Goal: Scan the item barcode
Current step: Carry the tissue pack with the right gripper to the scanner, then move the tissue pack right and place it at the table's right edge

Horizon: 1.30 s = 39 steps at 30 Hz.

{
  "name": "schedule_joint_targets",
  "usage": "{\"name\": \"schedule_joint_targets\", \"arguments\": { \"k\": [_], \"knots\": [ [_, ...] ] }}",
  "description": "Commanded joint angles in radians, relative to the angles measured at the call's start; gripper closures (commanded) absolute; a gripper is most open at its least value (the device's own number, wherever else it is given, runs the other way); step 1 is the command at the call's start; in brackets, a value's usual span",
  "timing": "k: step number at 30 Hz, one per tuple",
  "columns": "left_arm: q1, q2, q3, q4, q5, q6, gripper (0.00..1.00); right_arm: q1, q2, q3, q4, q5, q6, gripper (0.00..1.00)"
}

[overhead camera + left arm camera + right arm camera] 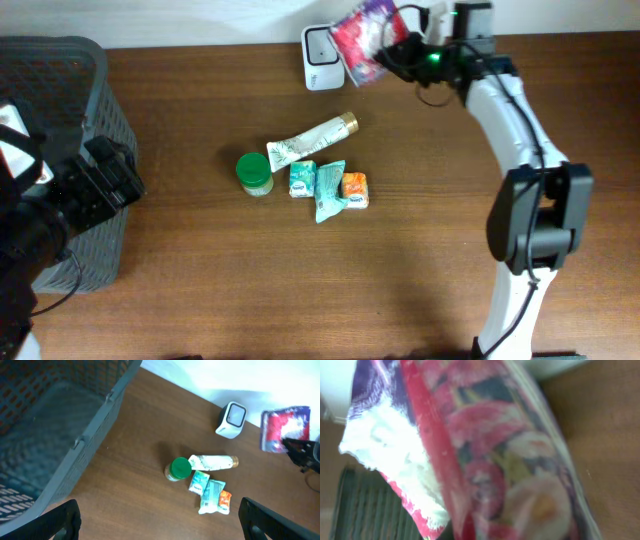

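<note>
Pinched in the right fingers (pixel 398 50): the red-and-purple pouch (pixel 365 35), aloft over the far edge of the counter (pixel 420 250), just right of the white scanner (pixel 320 58) and overlapping its right edge from overhead. Long axis tilted, running roughly from the fingers toward the scanner. Left fingers (pixel 60 522) spread wide and empty, well apart beside the grey basket (pixel 60 150); plainly the right arm's job. From the left wrist, a gap between pouch and scanner window, unseen from overhead. From the right wrist, only blurred print up close; no barcode discernible, possibly on a hidden face. Probably needs carrying away to the right and setting down.
</note>
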Motion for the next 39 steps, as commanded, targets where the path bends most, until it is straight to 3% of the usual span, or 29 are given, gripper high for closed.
{"name": "schedule_joint_targets", "arguments": {
  "k": [1, 7, 13, 18, 22, 23, 26, 28, 30, 35, 36, 37, 38, 39],
  "knots": [
    [0.006, -0.001, -0.001, 0.0, 0.007, -0.01, 0.01, 0.115, 0.006, 0.006, 0.086, 0.283, 0.166, 0.96],
    [0.006, -0.001, -0.001, 0.0, 0.007, -0.01, 0.01, 0.23, 0.14, 0.006, 0.33, 0.303, 0.219, 0.96],
    [0.006, -0.001, -0.001, 0.0, 0.007, -0.01, 0.01, 0.182, 0.134, 0.01, 0.34, 0.229, 0.161, 0.96],
    [0.006, -0.001, -0.001, 0.0, 0.007, -0.01, 0.01, -0.082, 0.006, 0.01, 0.183, 0.05, 0.193, 0.96],
    [0.006, -0.001, -0.001, 0.0, 0.007, -0.01, 0.01, -0.411, -0.015, 0.01, -0.163, -0.008, 0.19, 0.96],
    [0.006, -0.001, -0.001, 0.0, 0.007, -0.01, 0.01, -0.524, -0.011, 0.008, -0.272, -0.005, 0.115, 0.96],
    [0.006, -0.001, -0.001, 0.0, 0.007, -0.01, 0.01, -0.687, -0.01, 0.003, -0.347, 0.002, -0.147, 0.92],
    [0.006, -0.002, -0.001, 0.0, 0.007, -0.01, 0.01, -0.788, -0.01, 0.0, -0.389, 0.08, -0.228, 0.91],
    [0.006, -0.001, -0.001, 0.0, 0.007, -0.01, 0.01, -0.843, -0.005, -0.014, -0.389, 0.141, -0.346, 0.87],
    [0.006, -0.001, -0.001, 0.0, 0.007, -0.01, 0.01, -0.854, 0.091, -0.019, -0.389, 0.187, -0.397, 0.85],
    [0.006, -0.001, -0.001, 0.0, 0.007, -0.01, 0.01, -0.85, 0.105, -0.019, -0.389, 0.187, -0.397, 0.77],
    [0.006, -0.002, -0.001, 0.0, 0.007, -0.01, 0.01, -0.85, 0.113, -0.019, -0.392, 0.187, -0.401, 0.36],
    [0.006, -0.002, -0.001, 0.0, 0.007, -0.01, 0.01, -0.852, 0.111, -0.014, -0.406, 0.187, -0.401, 0.01],
    [0.006, -0.002, -0.001, 0.0, 0.007, -0.01, 0.01, -0.857, 0.106, 0.009, -0.44, 0.187, -0.4, 0.01]
  ]
}}
